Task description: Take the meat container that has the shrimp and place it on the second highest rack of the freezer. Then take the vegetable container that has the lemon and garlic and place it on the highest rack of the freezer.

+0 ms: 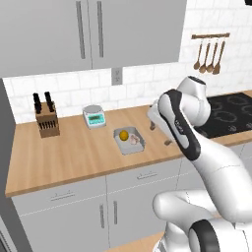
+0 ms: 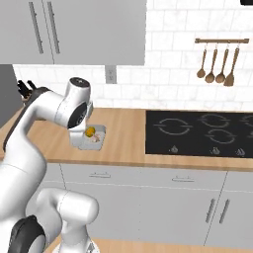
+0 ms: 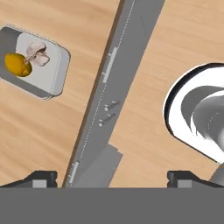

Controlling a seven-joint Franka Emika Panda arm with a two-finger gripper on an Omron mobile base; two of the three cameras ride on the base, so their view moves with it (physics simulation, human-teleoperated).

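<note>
The vegetable container is a shallow grey tray on the wooden counter. In it lie the yellow-orange lemon and the pale garlic. The right base view shows the container with lemon and garlic just beside my forearm. My gripper hangs open over the counter's front edge, right of the tray, holding nothing. In the hand view my gripper points down at the counter edge, with the container, lemon and garlic at upper left. The meat container with the shrimp is out of view. A tall grey panel, apparently the freezer's side, ends the counter at left; its racks are hidden.
A knife block and a small scale stand at the back of the counter. The black cooktop lies to the right, with wooden utensils hanging above it. Grey upper cabinets overhang the counter, and drawers run below.
</note>
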